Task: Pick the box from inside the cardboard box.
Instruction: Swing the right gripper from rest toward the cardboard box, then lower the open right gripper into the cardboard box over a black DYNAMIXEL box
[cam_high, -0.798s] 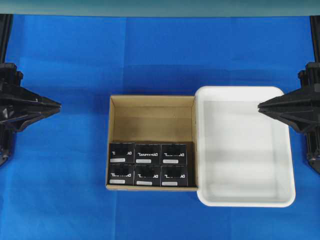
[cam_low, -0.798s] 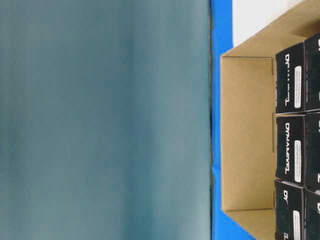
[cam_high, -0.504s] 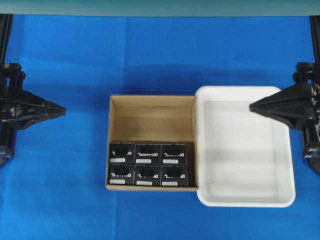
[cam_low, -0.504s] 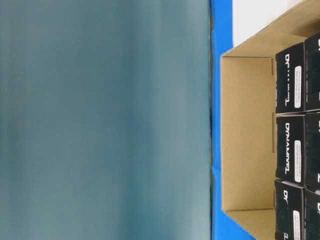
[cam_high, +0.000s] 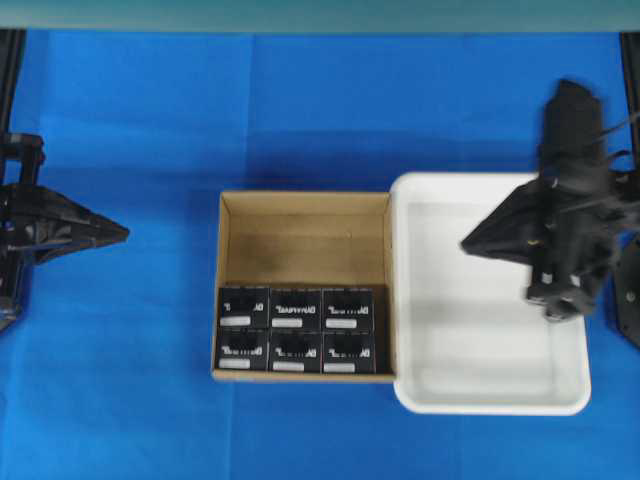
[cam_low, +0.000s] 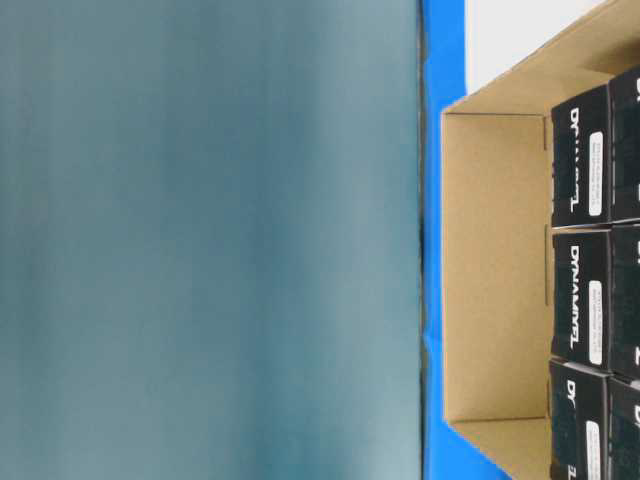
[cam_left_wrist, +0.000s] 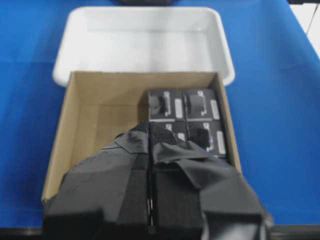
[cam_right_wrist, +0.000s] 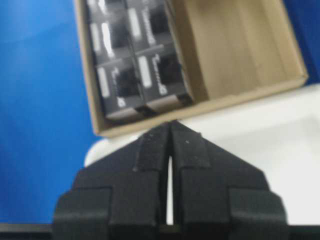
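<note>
The brown cardboard box (cam_high: 231, 285) sits mid-table with several small black boxes (cam_high: 296, 309) packed in two rows along its near side; its far half is bare. The same boxes (cam_left_wrist: 199, 108) (cam_right_wrist: 122, 82) (cam_low: 582, 310) show in both wrist views and the table-level view. My right gripper (cam_high: 466, 243) is shut and empty, raised over the white tray, its tip pointing left toward the cardboard box (cam_right_wrist: 230, 95). My left gripper (cam_high: 124, 231) is shut and empty at the far left, apart from the cardboard box (cam_left_wrist: 100, 107).
A white plastic tray (cam_high: 490, 395) touches the cardboard box's right side and holds nothing. Blue cloth (cam_high: 300, 110) covers the table. A grey-teal panel (cam_low: 200, 240) fills most of the table-level view.
My right arm has swung down and left, from the tray's right rim to over the tray's middle. My left gripper stayed nearly still.
</note>
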